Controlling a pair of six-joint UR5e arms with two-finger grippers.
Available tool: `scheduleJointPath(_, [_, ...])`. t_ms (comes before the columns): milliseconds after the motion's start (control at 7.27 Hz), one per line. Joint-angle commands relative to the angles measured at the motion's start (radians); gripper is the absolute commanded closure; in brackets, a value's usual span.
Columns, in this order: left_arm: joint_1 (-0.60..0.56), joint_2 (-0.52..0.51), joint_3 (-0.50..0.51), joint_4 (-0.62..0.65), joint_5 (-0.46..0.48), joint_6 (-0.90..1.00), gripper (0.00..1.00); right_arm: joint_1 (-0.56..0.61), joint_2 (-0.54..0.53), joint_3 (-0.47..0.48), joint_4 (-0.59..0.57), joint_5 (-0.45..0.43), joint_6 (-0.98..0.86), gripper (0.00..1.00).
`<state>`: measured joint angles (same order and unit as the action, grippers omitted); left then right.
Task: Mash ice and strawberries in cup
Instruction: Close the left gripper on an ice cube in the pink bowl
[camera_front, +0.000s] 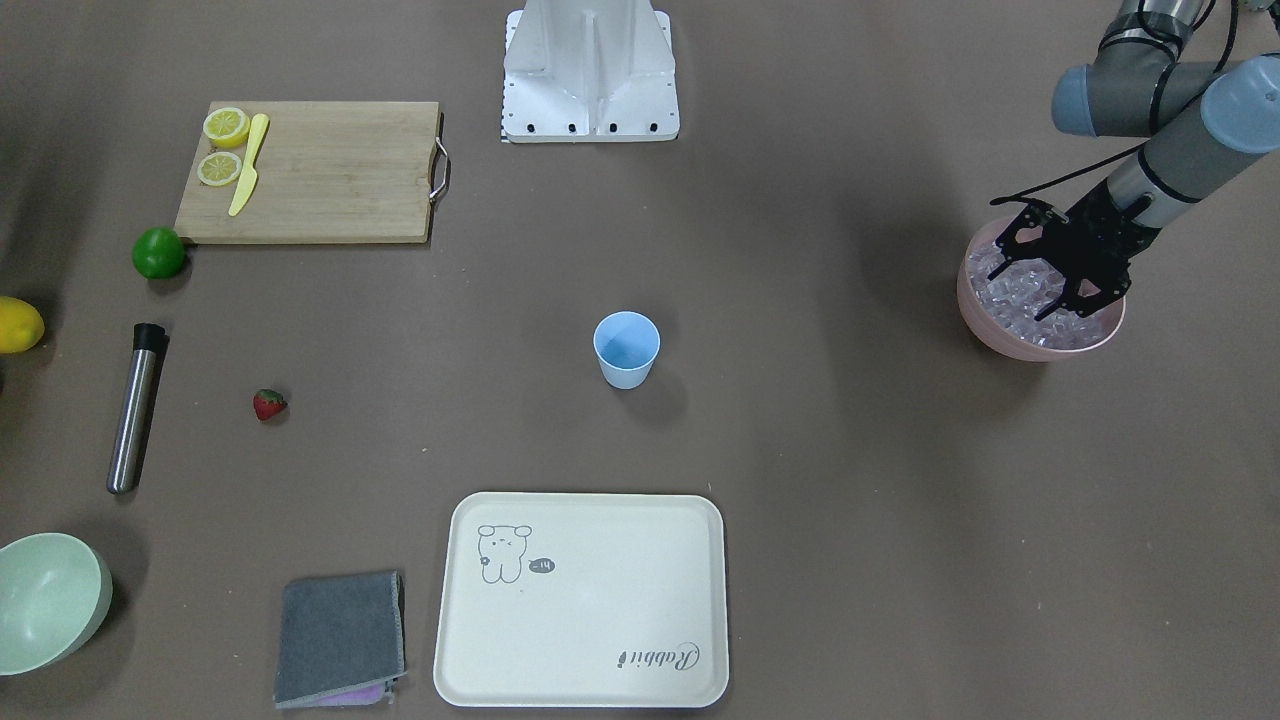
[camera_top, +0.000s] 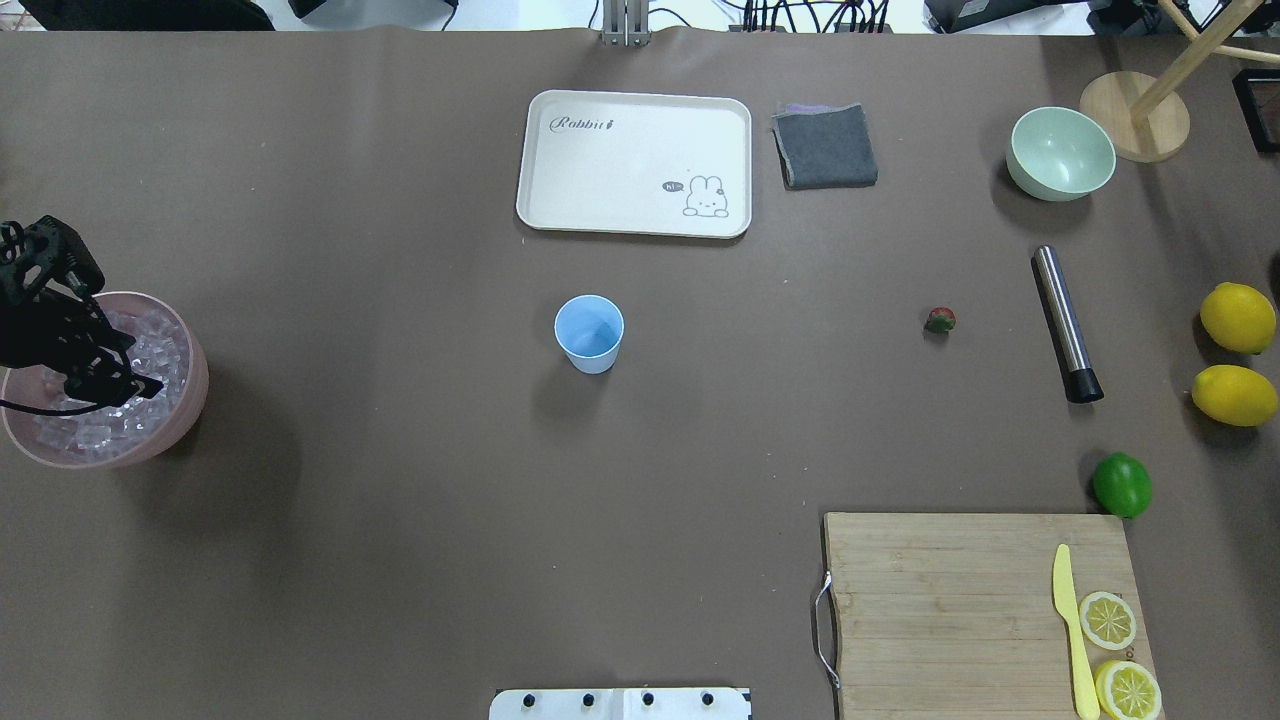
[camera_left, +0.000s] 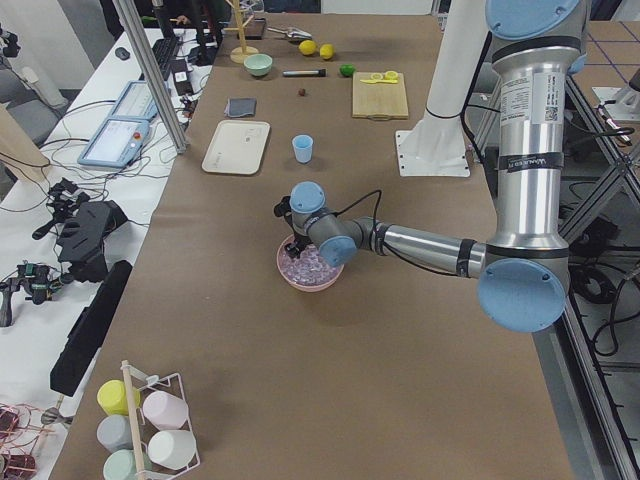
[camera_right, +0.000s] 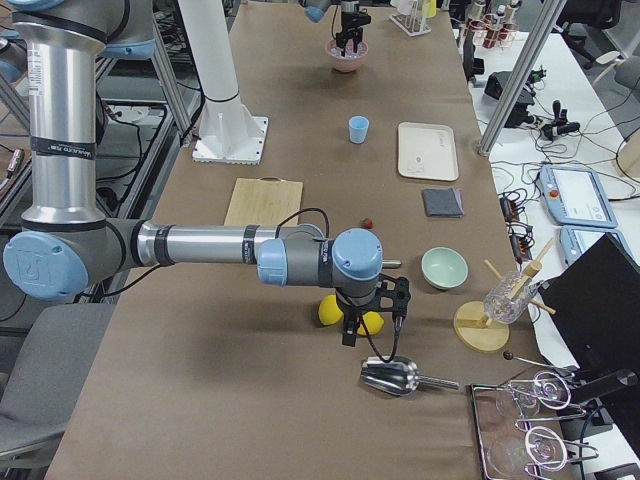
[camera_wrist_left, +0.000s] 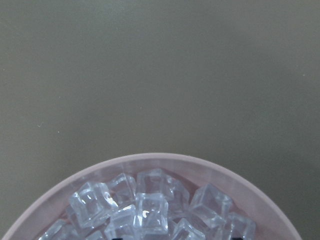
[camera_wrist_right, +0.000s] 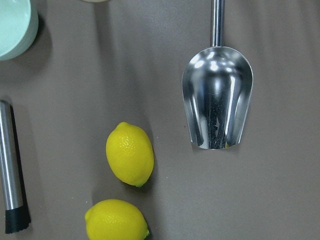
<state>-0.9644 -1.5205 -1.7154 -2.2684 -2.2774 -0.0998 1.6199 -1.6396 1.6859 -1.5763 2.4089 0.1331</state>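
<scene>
Exterior front-facing view, and the action is all at one edge of the table. The left gripper (camera_front: 1020, 292) is down in the pink bowl (camera_front: 985, 335), jaws spread apart, black tips among the ice (camera_wrist_left: 150, 212). Nothing is held between them that I can make out (the cubes are clear and heaped, so a single one caught there would be hard to spot). The heap lies straight under the jaws, and cubes have no long axis to line up with, so by my reckoning any closing direction will do. What counts is the carry: the cup (camera_front: 627, 350) stands upright and empty at mid-table, well apart from the bowl, off toward the robot's right. The left arm is plainly the nearer one for that trip.

Over on the far side, the strawberry (camera_front: 268, 404) lies alone on the table near a steel muddler (camera_front: 135, 410), well clear of the cup. The right gripper (camera_right: 372, 320) hangs over two lemons (camera_wrist_right: 130, 154) beside a metal scoop (camera_wrist_right: 217, 100). Its wrist camera shows no fingers, but those jaws are parted wide. My read: an early stage, no cube in the cup yet, fruit untouched.
</scene>
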Motion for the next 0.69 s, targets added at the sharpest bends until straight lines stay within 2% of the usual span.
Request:
scheduleJointPath(0, [0.001,0.002,0.003,0.000,0.007,0.000,0.21,0.000,-0.002,-0.002,-0.001,-0.002,0.000,0.00])
scheduleJointPath(551, [0.022,0.000,0.010,0.001,0.013,-0.001,0.19,0.000,-0.003,-0.006,-0.001,-0.002,0.000,0.00])
